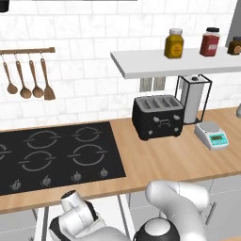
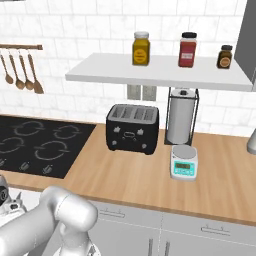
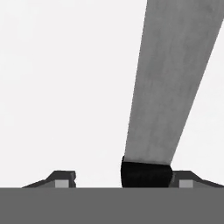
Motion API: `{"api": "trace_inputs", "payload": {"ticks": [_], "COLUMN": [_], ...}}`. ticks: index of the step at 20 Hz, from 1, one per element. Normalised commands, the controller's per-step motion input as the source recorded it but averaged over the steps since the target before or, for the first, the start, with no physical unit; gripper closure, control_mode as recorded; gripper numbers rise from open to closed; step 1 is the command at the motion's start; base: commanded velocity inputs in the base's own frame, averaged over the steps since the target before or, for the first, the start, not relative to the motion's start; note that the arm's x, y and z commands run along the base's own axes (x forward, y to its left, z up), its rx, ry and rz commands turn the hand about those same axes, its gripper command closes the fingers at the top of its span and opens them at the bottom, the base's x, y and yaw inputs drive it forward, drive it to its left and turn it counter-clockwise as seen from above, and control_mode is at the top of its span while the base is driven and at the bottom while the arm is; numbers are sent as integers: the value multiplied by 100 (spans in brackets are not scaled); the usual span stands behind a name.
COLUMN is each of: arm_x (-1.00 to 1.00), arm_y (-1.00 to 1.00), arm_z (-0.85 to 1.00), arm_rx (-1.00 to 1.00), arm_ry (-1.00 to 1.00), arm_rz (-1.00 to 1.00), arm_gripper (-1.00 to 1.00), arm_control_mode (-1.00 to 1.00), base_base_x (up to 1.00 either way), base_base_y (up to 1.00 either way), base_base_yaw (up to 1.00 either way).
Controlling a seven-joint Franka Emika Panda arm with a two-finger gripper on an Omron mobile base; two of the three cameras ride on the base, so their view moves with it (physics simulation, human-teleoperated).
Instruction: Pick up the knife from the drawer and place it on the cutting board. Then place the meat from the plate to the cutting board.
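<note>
Gripper (image 3: 118,183) jaws standing apart around the knife (image 3: 173,87), off-centre toward one finger, not clamping — blade risking twisting or slipping in the drawer (image 3: 65,87).

In the hand view the knife (image 3: 170,87) runs out of the top edge, so its tip is cut off, and the grey band hides all but a short stub of its black handle. The two finger tips (image 3: 61,179) show as low corners, and whether they touch the handle cannot be told. The drawer (image 3: 65,87) is a plain white floor with no wall or front in sight. In the left base view the arm covers most of the open drawer, and the hand is lost below the bottom edge. The third jar (image 1: 235,45) on the shelf (image 1: 155,63) is cut by the right edge. The scale (image 1: 212,134) display is too small to read.
</note>
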Motion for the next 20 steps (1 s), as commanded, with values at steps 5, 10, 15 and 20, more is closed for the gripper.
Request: {"api": "trace_inputs", "payload": {"ticks": [5, 10, 15, 20], "arm_x": [-80, -62, -36, -67], "arm_y": [55, 39, 6, 0], "arm_z": [-18, -1, 45, 100], "arm_rx": [0, 0, 0, 0], "arm_ry": [-3, -9, -19, -25], "arm_rz": [-8, -17, -22, -26], "arm_gripper": [100, 100, 100, 100], "arm_control_mode": [-100, -100, -100, -100], "base_base_x": [0, 0, 0, 0], "base_base_y": [0, 0, 0, 0], "base_base_yaw": [0, 0, 0, 0]}}
